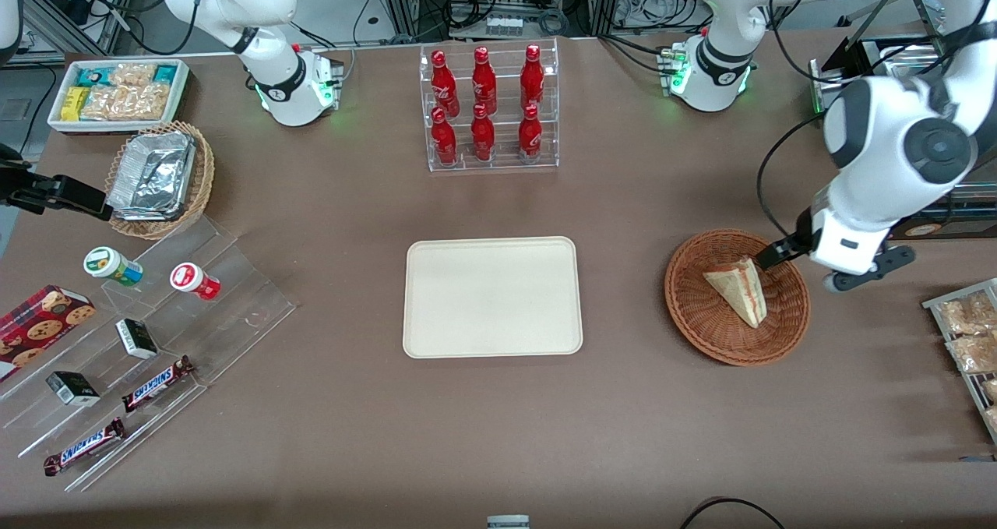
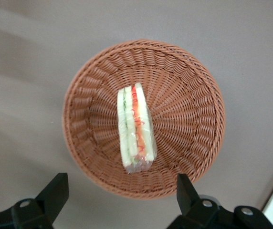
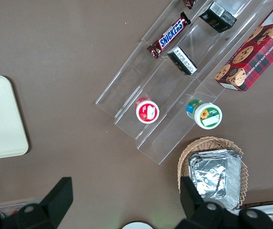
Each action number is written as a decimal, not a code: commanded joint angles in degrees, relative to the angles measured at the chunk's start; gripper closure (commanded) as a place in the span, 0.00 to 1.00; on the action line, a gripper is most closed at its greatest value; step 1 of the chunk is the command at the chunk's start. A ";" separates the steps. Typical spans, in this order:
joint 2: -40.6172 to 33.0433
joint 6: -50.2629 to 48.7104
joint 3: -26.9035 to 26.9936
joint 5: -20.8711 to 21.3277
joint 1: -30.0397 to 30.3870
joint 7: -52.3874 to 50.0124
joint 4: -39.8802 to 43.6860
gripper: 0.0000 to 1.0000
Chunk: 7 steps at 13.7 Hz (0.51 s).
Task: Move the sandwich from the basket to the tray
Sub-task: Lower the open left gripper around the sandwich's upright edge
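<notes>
At the middle of the brown table (image 1: 623, 404) lies the cream tray (image 1: 492, 296), bare. Toward the working arm's end of the table sits the reddish-brown wicker basket (image 1: 737, 297), well apart from the tray. The sandwich (image 1: 738, 290) rests inside the basket, lying across its floor, not yet lifted. The left gripper (image 2: 120, 193) hangs above the basket's rim, fingers (image 2: 55, 191) spread wide with nothing between them.

Handling, as judged: the sandwich is light and soft, and appears wrapped in clear film, so it may be slippery and will crush under a hard squeeze. The better hold is across the two flat bread faces near the thick end of the wedge, with gentle closing; a hold at the thin tip would likely let it pivot or slip out.

View comparison: the front view shows the wedge outline, the open path from basket to tray, and the arm's wrist over the basket edge. Only the left wrist view shows the filling edge facing upward, red and green layers between pale bread, the glint of wrap, and how the open fingers line up against the sandwich's long axis.
</notes>
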 commanded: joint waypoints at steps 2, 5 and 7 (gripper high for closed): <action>2.69 3.70 -0.39 0.57 -0.16 -1.41 -2.22 0.00; 5.41 3.96 -0.39 0.04 -0.16 -1.24 -2.14 0.00; 7.17 5.36 -0.39 -0.57 -0.16 -1.32 -2.22 0.00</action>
